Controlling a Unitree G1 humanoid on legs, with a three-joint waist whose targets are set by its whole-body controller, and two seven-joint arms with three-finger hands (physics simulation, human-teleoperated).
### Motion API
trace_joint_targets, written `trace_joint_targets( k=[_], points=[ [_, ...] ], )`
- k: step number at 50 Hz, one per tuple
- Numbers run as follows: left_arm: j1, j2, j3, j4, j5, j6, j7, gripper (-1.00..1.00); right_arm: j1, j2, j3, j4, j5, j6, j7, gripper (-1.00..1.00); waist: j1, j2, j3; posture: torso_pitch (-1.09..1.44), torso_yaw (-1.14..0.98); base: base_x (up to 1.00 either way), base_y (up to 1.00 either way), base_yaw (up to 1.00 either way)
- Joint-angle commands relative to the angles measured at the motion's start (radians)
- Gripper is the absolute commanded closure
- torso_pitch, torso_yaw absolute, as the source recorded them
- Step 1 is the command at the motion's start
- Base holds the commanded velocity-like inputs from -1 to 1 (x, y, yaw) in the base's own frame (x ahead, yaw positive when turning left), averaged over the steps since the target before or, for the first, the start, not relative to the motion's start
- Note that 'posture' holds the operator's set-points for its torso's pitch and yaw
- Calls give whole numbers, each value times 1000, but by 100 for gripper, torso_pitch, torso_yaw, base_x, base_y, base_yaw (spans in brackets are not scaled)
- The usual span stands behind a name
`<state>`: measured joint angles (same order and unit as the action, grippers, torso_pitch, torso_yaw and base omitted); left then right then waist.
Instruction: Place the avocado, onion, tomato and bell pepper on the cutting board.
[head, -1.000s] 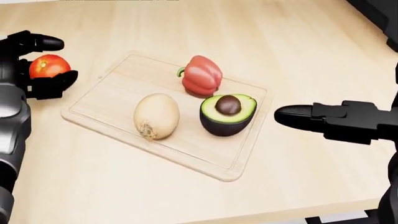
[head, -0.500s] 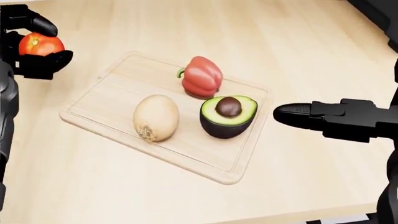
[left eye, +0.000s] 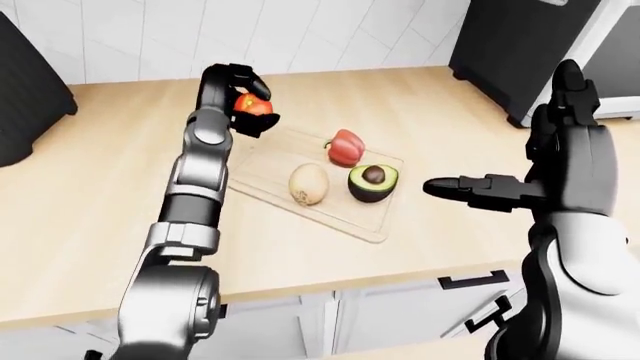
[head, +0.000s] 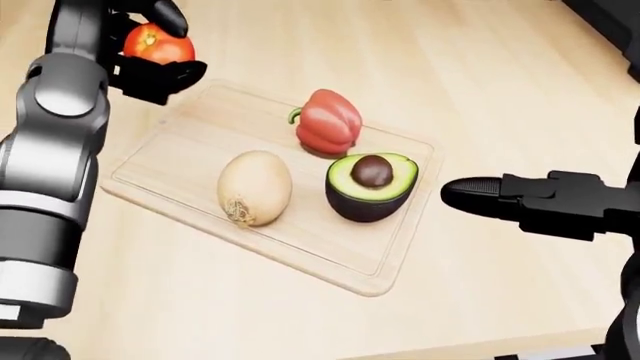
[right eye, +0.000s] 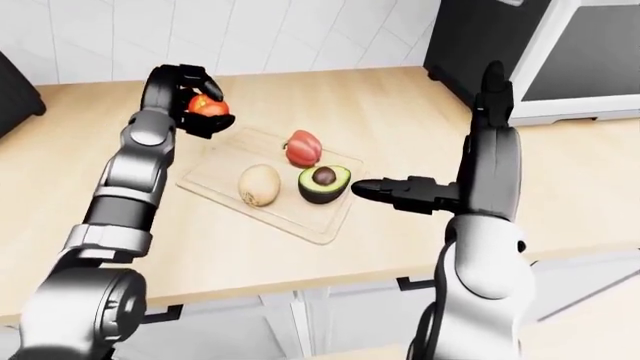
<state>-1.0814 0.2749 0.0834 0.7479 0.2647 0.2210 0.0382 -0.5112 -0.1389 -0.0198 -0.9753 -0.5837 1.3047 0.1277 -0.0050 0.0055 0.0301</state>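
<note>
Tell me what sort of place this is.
Likely a simulated kitchen: a wooden countertop against a white tiled wall, white cabinet fronts beneath, and a cutting board carrying vegetables.

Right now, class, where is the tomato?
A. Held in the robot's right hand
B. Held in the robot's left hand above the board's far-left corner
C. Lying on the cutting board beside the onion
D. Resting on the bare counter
B: the left hand's fingers close round the tomato, raised over the cutting board's corner.

The light wooden counter (head: 480, 60) carries the cutting board (head: 190, 131), lying left of the right hand's fingers (head: 475, 193).
</note>
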Motion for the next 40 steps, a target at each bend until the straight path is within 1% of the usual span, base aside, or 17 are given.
trace_joint_targets(
  k=[1,7,14,25,28,30,31,33,37,40],
  points=[
    [-48,13,11,-30,1,-45,15,70,-22,-10,-3,-23,-6,-24,-1,-100,1,-1,-28,0,0,0,0,0],
    [-77,-11,0,11,0,-64,22,70,-29,-11,-4,-19,-3,-23,-2,-100,1,-4,-29,0,0,0,0,0],
    [-82,-35,-10,45,2,-89,21,69,-40,-21,2,-25,-11,-3,4,-100,3,-7,-28,0,0,0,0,0],
    [-52,-60,-19,-3,11,-64,3,63,-26,-6,7,-24,-16,-19,0,-100,3,-8,-29,0,0,0,0,0],
    [-48,-64,-20,2,14,-68,4,58,-19,-9,3,-34,-17,-14,4,-100,5,-8,-29,0,0,0,0,0],
    [-49,-66,-21,5,15,-68,1,49,-15,-6,0,-31,-14,-21,2,-100,5,-9,-29,0,0,0,0,0],
    [-48,-68,-20,4,12,-66,-1,48,-13,-5,0,-29,-13,-24,0,-100,5,-9,-29,0,0,0,0,0],
    [-38,-73,-24,-1,14,-68,-2,38,-9,-2,-2,-26,-10,-32,-3,-100,4,-9,-29,0,0,0,0,0],
    [-19,-81,-25,-13,12,-67,-3,36,-8,-2,-4,-25,-7,-33,-5,-100,4,-9,-30,0,0,0,0,0],
    [-25,-75,-21,2,14,-75,5,29,-7,0,-2,-27,-5,-34,-8,-100,5,-9,-30,0,0,0,0,0]
  ],
)
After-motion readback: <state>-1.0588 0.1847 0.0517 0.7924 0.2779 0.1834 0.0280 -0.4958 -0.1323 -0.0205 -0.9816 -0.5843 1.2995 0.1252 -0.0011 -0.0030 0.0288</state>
